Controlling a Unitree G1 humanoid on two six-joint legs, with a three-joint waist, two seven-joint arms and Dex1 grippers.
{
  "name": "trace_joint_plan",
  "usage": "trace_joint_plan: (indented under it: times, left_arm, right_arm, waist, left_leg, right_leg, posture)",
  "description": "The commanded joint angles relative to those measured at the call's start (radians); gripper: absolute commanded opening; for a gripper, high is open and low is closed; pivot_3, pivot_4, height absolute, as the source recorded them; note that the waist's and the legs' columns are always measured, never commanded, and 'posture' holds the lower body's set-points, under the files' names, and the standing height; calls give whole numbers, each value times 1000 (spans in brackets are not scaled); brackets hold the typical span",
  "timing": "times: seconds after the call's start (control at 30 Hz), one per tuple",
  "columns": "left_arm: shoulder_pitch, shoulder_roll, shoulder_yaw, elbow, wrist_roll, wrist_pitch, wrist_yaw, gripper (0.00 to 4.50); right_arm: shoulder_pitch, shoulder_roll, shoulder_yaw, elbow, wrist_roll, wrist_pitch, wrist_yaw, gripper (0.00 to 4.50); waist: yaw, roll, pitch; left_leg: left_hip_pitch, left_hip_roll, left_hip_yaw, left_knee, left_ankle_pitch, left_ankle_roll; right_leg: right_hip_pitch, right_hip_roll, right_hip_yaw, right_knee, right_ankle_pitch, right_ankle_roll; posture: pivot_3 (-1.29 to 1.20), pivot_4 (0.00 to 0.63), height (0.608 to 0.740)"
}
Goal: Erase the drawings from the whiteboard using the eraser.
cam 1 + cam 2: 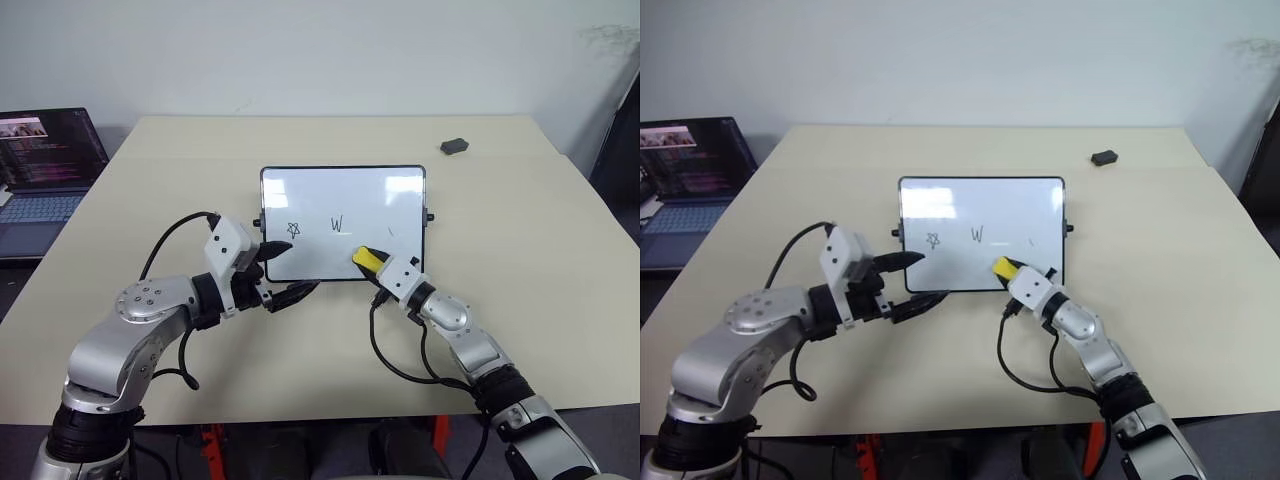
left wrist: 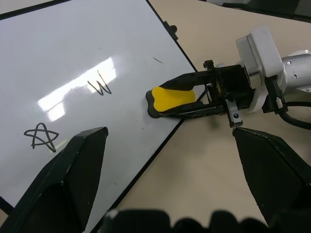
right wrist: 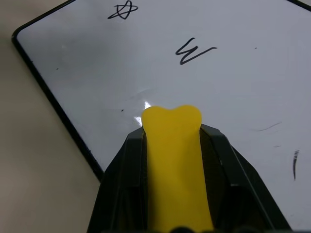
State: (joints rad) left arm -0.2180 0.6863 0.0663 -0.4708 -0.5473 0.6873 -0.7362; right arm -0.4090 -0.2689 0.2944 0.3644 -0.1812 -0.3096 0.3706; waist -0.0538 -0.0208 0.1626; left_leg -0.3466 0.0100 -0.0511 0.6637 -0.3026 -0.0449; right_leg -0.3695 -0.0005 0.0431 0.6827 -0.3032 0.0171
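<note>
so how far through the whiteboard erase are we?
Done: the right gripper has the eraser clamped and over the whiteboard near its lower right corner; where a third mark would sit, a faint stroke remains.
In hand: eraser at the board, left gripper open at the board's lower left edge.
Left: the star and the W are still fully there.

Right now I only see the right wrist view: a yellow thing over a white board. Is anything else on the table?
Observer: Yes, a small dark grey lump near the far right corner.
Operator: Where's the other hand?
Observer: The left gripper hovers open at the whiteboard's near left corner.
Operator: Anything beside the table?
Observer: An open laptop, off to the left.
</note>
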Motion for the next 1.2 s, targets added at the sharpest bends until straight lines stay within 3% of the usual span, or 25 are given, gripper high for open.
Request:
trace_joint_plan:
  times: [0.03, 0.2, 0.33, 0.53, 0.63, 0.73, 1.0, 1.2]
  left_arm:
    - [-6, 16, 17, -21, -2, -14, -7, 4500]
    - [-2, 14, 13, -25, -7, -11, -8, 4500]
    - [0, 14, 9, -28, -10, -10, -11, 4500]
    - [6, 16, 12, -33, -11, -9, -16, 4500]
    - [1, 18, 11, -31, -12, -9, -23, 4500]
    - [-1, 17, 8, -31, -12, -10, -26, 4500]
    - [-5, 10, 0, -26, -9, -15, -26, 4500]
    - [4, 2, -5, -29, -5, -19, -20, 4500]
  right_arm:
    - [-47, -10, -85, -91, 44, -27, -26, 1123]
    - [-121, -4, -191, -84, 78, -10, -100, 1122]
    - [-149, -27, -202, -5, 22, 55, -136, 1122]
    - [-37, -61, -140, -43, 5, 164, -33, 1120]
    - [63, -90, -82, -112, 18, 259, 84, 1120]
    - [107, -98, -69, -171, 28, 331, 122, 1120]
    - [86, -75, -98, -329, 109, 386, 180, 1119]
    - [26, -43, -174, -403, 187, 383, 146, 1119]
  waist:
    - [1, 1, 1]
    - [3, 0, 2]
    - [6, 0, 1]
    - [10, -1, 1]
    - [12, -1, 0]
    - [4, -1, 0]
    - [1, -1, 0]
    - [4, 0, 2]
  left_leg:
    - [-1, 0, 0, 0, 0, 0]
    - [-6, 0, 0, -1, 0, 0]
    - [-20, 1, 0, -1, 0, -1]
    - [-19, 0, 1, -1, -1, 0]
    - [-15, 0, 0, -1, -1, 0]
    - [-1, 0, 0, -1, -1, 0]
    - [1, 0, 0, 0, 3, 2]
    - [-10, 0, 0, -1, 2, 2]
  right_leg:
    - [-1, 0, 0, 0, 0, 0]
    - [-6, 0, 0, -1, 0, 0]
    - [-19, 0, -1, -2, 0, 0]
    - [-17, -1, 0, -2, 0, 0]
    - [-13, -1, -1, -1, 0, 0]
    - [-1, -1, 0, -2, 0, 0]
    - [1, 0, 1, -1, 2, 3]
    - [-9, 0, 0, -2, 3, 0]
  posture:
    - [0, 150, 740]
    - [0, 150, 740]
    - [0, 150, 740]
    - [0, 150, 740]
    - [0, 150, 740]
    - [0, 150, 740]
    - [0, 150, 740]
    - [0, 150, 740]
